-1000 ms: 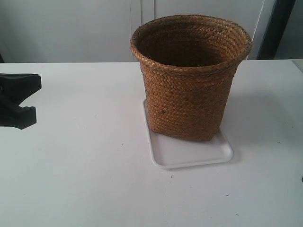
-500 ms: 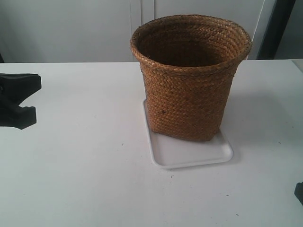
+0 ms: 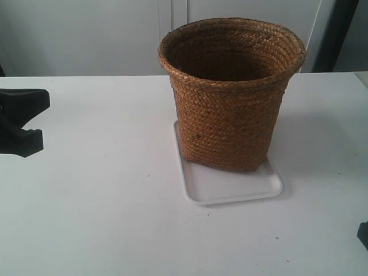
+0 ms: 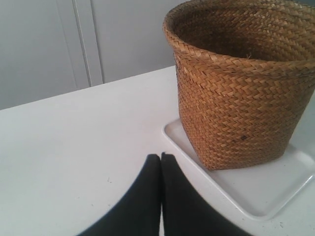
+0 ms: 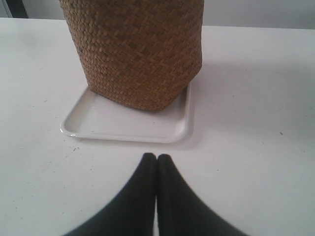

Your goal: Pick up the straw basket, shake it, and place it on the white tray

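The brown straw basket stands upright on the far part of the white tray, leaving the tray's near strip bare. Its woven wall and the tray's rim also show in the left wrist view. My left gripper is shut with nothing in it, above the table well away from the tray. My right gripper is shut and empty too, just short of the tray, with the basket beyond it. Neither gripper touches the basket.
The white table carries everything. The arm at the exterior view's left rests dark at the frame's edge. A sliver of the arm at the exterior view's right shows in the lower corner. Pale cabinet doors stand behind.
The arm at the exterior view's right has edged into the lower right corner of the picture. The basket, the tray and the other arm have not moved.
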Robot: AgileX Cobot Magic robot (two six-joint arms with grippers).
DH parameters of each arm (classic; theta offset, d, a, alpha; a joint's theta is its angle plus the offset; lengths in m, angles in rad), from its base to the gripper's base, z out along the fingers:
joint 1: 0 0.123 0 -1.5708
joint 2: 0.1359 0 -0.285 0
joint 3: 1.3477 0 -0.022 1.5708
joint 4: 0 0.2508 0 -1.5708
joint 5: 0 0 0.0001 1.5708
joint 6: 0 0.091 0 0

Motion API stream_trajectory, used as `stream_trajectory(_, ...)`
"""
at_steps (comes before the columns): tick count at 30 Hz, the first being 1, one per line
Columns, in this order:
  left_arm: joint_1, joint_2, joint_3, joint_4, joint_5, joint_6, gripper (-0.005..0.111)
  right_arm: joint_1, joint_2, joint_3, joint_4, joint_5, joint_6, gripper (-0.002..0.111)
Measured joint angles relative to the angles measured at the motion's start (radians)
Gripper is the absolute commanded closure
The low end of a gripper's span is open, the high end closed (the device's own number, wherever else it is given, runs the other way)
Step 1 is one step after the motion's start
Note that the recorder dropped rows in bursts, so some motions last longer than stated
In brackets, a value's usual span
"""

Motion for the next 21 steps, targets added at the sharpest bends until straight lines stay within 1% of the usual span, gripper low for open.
stream_trajectory(2,0.000,-0.016,0.000,0.000,0.000,0.015,0.107,0.000,0.000,0.000,0.000,0.000,0.000,0.108)
stream_trajectory(6,0.002,-0.033,0.000,0.000,0.003,0.095,0.107,0.000,0.000,0.000,0.000,0.000,0.000,0.108)
stream_trajectory(8,0.032,-0.042,0.012,0.000,0.018,0.107,0.107,0.000,0.000,0.000,0.000,0.000,0.000,0.108)
stream_trajectory(11,0.125,-0.079,0.060,0.000,0.057,0.086,0.107,0.000,0.000,0.000,0.000,0.000,0.000,0.108)
stream_trajectory(13,0.210,-0.123,0.119,0.000,0.064,0.072,0.107,0.000,0.000,0.000,0.000,0.000,0.000,0.108)
stream_trajectory(17,0.357,-0.243,0.249,0.000,0.032,0.062,0.107,0.000,0.000,0.000,0.000,0.000,0.000,0.108)
stream_trajectory(19,0.413,-0.323,0.320,0.001,0.021,0.060,0.107,0.000,0.000,0.000,0.000,0.000,0.000,0.108)
stream_trajectory(21,0.448,-0.396,0.381,0.001,0.013,0.057,0.107,0.000,0.000,0.000,0.000,0.000,0.000,0.108)
